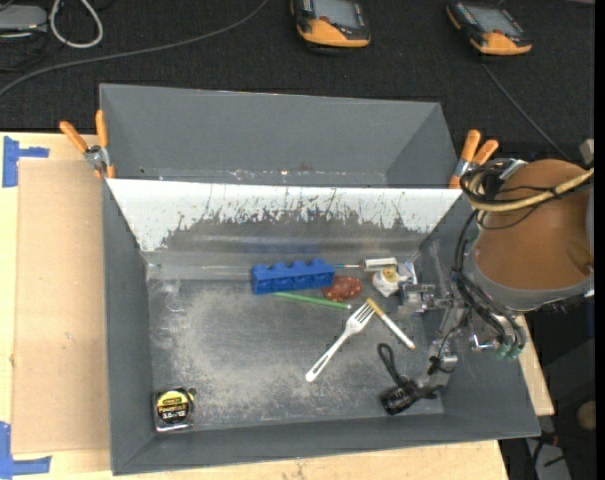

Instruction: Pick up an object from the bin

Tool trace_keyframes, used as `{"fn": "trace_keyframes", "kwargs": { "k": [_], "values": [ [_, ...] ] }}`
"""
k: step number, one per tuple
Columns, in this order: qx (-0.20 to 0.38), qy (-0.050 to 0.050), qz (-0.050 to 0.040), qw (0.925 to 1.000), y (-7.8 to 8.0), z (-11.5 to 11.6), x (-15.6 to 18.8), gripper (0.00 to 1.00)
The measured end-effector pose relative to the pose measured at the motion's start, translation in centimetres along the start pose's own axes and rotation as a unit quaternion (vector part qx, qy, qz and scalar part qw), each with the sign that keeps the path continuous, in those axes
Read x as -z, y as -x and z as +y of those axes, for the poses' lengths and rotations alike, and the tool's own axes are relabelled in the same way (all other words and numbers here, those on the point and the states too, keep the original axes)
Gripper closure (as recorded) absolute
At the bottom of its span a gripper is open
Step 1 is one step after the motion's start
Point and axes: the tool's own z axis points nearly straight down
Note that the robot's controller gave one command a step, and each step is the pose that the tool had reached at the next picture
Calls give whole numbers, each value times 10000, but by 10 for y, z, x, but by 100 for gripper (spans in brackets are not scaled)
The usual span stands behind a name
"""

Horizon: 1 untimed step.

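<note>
Camera view: grey metal bin, few loose contents.

- Gripper: low over right side of floor, just right of and beyond black corded item. Open or closed: cannot tell. Nothing seen held.
- Black corded item: small dark body by near right corner, thin looped cord trailing toward far side.
- White plastic fork: mid-floor, tines pointing far right, close to pale wooden stick.
- Blue toy brick, green stick, red piece: clustered along far wall, apart from gripper.
- Yellow tape measure: near left corner, well apart.

Step in hand, as judged: approach, with black corded item the nearest candidate. Advisable: centre over the body, not the cord; descend straight; keep clear of sloping right wall and wooden stick; close only once astride.
</note>
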Motion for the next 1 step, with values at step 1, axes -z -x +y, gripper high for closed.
{"fn": "trace_keyframes", "kwargs": {
  "k": [1],
  "values": [
    [18,-6,-37,10000,2,0,3,0]
  ]
}}
